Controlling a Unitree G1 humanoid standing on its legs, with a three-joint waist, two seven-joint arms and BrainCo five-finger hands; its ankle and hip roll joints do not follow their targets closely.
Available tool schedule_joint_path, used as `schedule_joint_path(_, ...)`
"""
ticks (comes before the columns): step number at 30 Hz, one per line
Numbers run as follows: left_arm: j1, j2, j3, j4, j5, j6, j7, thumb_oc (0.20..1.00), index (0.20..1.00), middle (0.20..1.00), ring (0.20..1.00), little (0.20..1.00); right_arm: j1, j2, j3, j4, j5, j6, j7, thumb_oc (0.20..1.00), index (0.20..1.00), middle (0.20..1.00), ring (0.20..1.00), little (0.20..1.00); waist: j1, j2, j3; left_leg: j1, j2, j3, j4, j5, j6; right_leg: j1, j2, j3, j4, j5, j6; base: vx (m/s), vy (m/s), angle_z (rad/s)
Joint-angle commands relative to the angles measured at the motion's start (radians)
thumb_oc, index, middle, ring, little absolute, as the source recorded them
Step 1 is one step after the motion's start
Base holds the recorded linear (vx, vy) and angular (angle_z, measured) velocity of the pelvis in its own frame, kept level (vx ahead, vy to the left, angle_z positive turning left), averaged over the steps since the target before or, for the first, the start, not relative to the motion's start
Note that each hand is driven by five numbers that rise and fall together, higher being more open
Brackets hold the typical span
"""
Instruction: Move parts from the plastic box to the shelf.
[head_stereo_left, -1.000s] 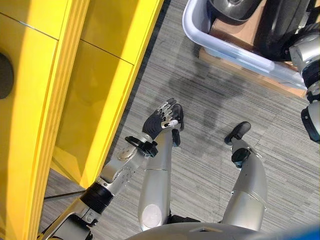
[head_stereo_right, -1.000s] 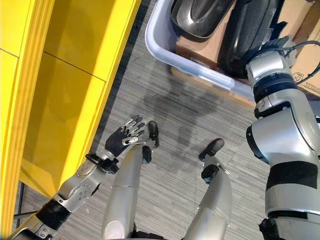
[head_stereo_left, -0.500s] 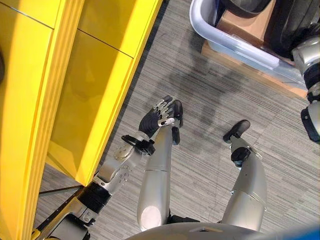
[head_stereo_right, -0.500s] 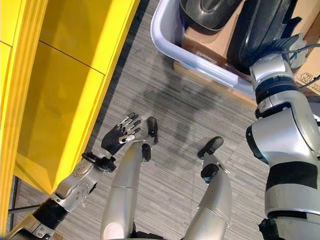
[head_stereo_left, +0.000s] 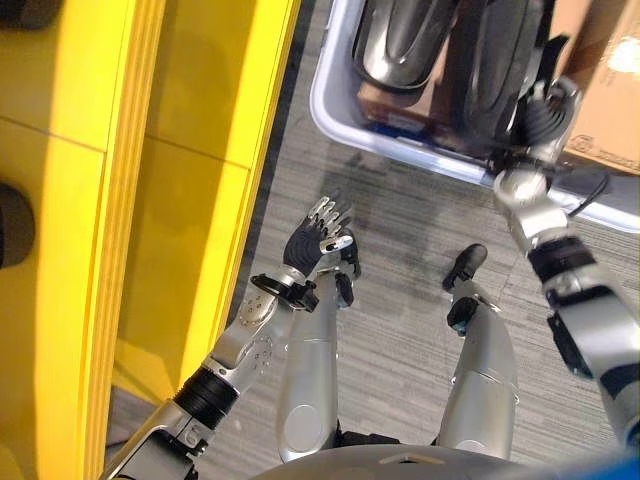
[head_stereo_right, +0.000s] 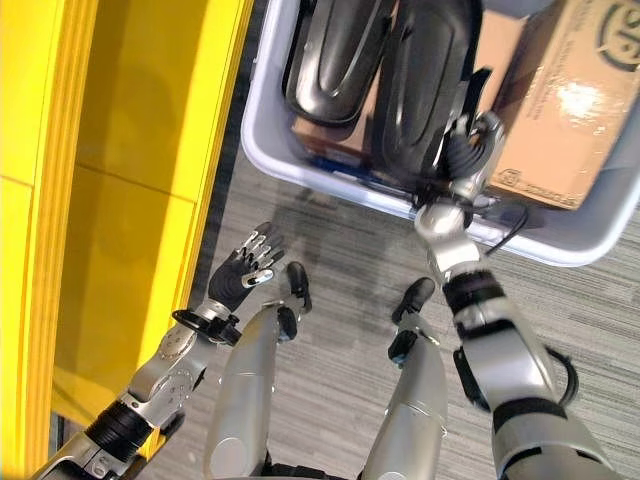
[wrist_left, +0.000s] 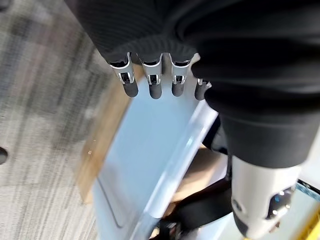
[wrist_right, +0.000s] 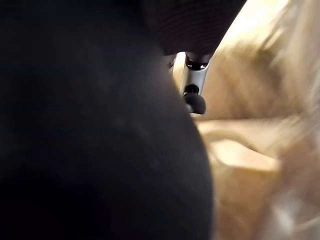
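R hand (head_stereo_right: 468, 150) inside plastic box (head_stereo_right: 590, 243), fingers curled on black part (head_stereo_right: 425, 80), cardboard box (head_stereo_right: 555, 110) adjacent; L hand (head_stereo_right: 243, 272) fingers apart beside yellow shelf (head_stereo_right: 120, 200).

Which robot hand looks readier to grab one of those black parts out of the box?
The right robot hand: it already lies against a black part inside the plastic box. The left robot hand hangs open over the floor beside the yellow shelf.
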Motion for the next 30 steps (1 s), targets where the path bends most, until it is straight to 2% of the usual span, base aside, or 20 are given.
schedule_joint_path(1,0.035,-0.005,-0.002,-0.055,0.022,-0.066,-0.004,1.0,1.0,1.0,1.0,1.0,-0.087,-0.018,-0.048,0.005,-0.077,-0.072,-0.059,0.2,0.2,0.2,0.2,0.2,0.03,0.01,0.084,0.069,0.009,-0.036,-0.112,0.005,-0.067,0.047,-0.025,0.031,0.1,-0.111,0.089,0.0,-0.001,-0.35)
schedule_joint_path(6,0.038,-0.011,-0.006,-0.04,0.028,-0.068,-0.015,1.0,1.0,1.0,1.0,1.0,-0.071,-0.015,-0.073,0.011,-0.067,-0.055,-0.029,0.2,0.2,0.2,0.2,0.2,0.021,0.008,0.084,0.166,0.009,-0.016,-0.138,0.004,-0.073,0.13,-0.031,0.027,0.067,-0.109,0.094,0.0,-0.002,-0.09)
schedule_joint_path(14,0.043,-0.002,-0.006,-0.045,0.029,-0.052,-0.031,1.0,1.0,1.0,1.0,1.0,-0.111,-0.018,-0.099,0.06,-0.02,-0.04,0.008,0.2,0.2,0.2,0.2,0.2,0.033,0.014,0.084,0.226,0.006,-0.013,-0.147,0.002,-0.077,0.188,-0.042,0.016,0.064,-0.114,0.095,0.0,-0.009,0.03)
schedule_joint_path(19,0.055,0.003,-0.007,-0.061,0.032,-0.047,-0.028,1.0,1.0,1.0,1.0,1.0,-0.127,-0.018,-0.099,0.062,-0.019,-0.054,0.039,0.2,0.2,0.2,0.2,0.2,0.04,0.014,0.084,0.257,0.005,-0.009,-0.152,0.001,-0.078,0.219,-0.048,0.011,0.064,-0.119,0.094,0.0,0.0,0.0)
schedule_joint_path(24,0.074,0.011,0.01,-0.071,0.04,-0.041,-0.041,1.0,1.0,1.0,1.0,1.0,-0.135,-0.01,-0.091,0.001,-0.04,-0.071,0.103,0.2,0.2,0.2,0.2,0.2,0.044,0.01,0.084,0.31,0.002,0.001,-0.17,0.003,-0.08,0.267,-0.049,0.003,0.055,-0.121,0.093,0.0,0.0,0.0)
schedule_joint_path(30,0.111,0.018,0.032,-0.075,0.05,-0.054,-0.061,1.0,1.0,1.0,1.0,1.0,-0.117,0.002,-0.085,-0.137,-0.028,-0.053,0.186,0.2,0.2,0.2,0.2,0.2,0.042,-0.005,0.084,0.423,-0.003,0.012,-0.214,0.012,-0.086,0.368,-0.049,-0.01,0.022,-0.116,0.097,0.01,0.004,0.03)
